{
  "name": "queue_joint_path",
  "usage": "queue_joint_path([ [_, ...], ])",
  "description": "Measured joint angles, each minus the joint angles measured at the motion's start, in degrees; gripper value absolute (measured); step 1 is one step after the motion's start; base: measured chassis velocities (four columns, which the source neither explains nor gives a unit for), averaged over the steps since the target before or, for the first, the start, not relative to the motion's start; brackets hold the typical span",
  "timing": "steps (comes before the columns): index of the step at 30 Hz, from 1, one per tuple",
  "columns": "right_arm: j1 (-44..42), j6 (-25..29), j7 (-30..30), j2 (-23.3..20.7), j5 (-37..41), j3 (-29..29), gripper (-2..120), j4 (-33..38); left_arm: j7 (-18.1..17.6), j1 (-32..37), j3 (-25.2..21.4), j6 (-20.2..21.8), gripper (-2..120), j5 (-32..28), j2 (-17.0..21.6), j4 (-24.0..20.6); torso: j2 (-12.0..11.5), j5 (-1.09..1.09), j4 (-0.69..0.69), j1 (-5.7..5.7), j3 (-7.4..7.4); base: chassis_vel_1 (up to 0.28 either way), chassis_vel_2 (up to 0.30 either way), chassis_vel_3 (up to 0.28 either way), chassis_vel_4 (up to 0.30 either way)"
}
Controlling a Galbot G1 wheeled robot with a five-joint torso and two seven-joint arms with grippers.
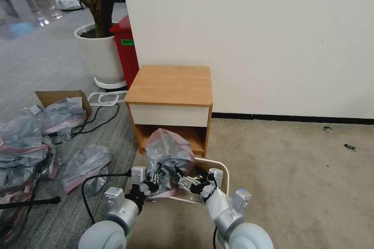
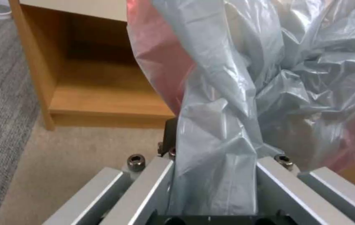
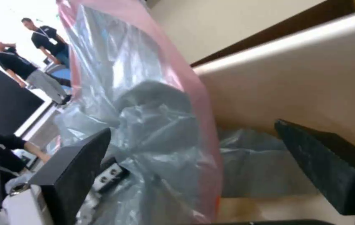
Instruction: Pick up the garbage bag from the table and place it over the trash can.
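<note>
The garbage bag (image 1: 169, 151), grey and crinkly with a pink-red band, stands puffed up in front of the table (image 1: 169, 83), over the cream trash can (image 1: 224, 172). My left gripper (image 1: 152, 182) is at the bag's lower left side. In the left wrist view my left gripper (image 2: 215, 150) is shut on a bunched fold of the bag (image 2: 235, 93). My right gripper (image 1: 187, 182) sits at the bag's lower right, above the can. In the right wrist view my right gripper (image 3: 198, 162) is open, with the bag (image 3: 144, 125) and its pink rim between the black fingers (image 3: 73, 175) and the can's wall (image 3: 311, 87) beside it.
A heap of similar grey bags (image 1: 23, 144) and a cardboard box (image 1: 58, 97) lie on the floor at the left, with a black cable (image 1: 97, 122). A white plant pot (image 1: 99, 54) and a red bin (image 1: 126, 50) stand behind the table. Open carpet (image 1: 292, 171) lies to the right.
</note>
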Motion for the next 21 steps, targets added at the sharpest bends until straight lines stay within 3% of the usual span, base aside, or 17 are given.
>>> queue_joint_path([
  [12,1.5,0.6,-1.7,0.8,-0.7,-2.3,96,-2.8,0.0,0.0,0.1,-0.1,4,0.0,-0.5,-0.5,0.0,0.00,0.00,0.00,0.00,0.000,0.000,0.000,0.000],
  [21,2.7,1.2,-2.4,1.1,-1.6,-2.7,61,-3.7,0.0,0.3,0.2,0.0,4,0.0,-1.2,-1.0,0.0,0.00,0.00,0.00,0.00,0.000,0.000,0.000,0.000],
])
